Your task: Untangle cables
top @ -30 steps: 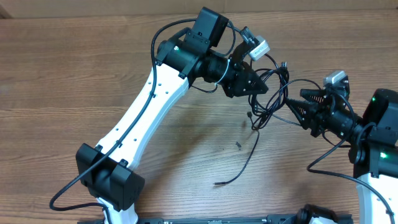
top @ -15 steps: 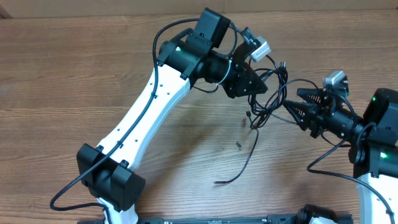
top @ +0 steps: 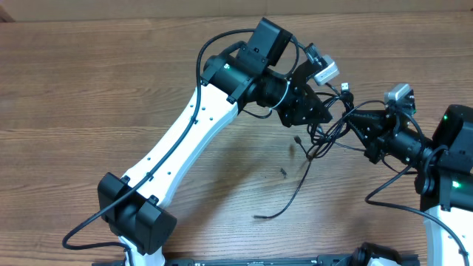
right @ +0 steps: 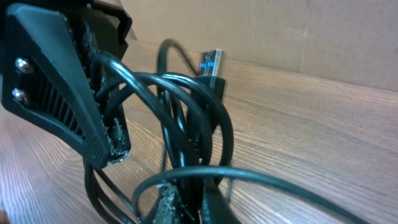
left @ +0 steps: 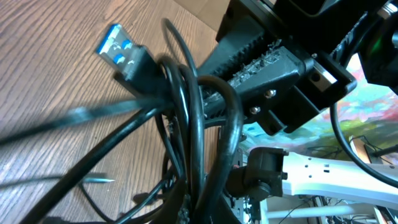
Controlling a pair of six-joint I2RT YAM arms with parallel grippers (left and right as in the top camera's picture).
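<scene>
Wood-grain table (top: pixel 89 89) spread under everything. Left gripper (top: pixel 319 117) is clenched on the cables (top: pixel 327 133), and the right gripper (top: pixel 357 124) pinches the same glossy black knot of loops, strung between the two. One thin strand trails onto the wood. A blue-tongued USB plug (left: pixel 118 50) pokes out.
</scene>
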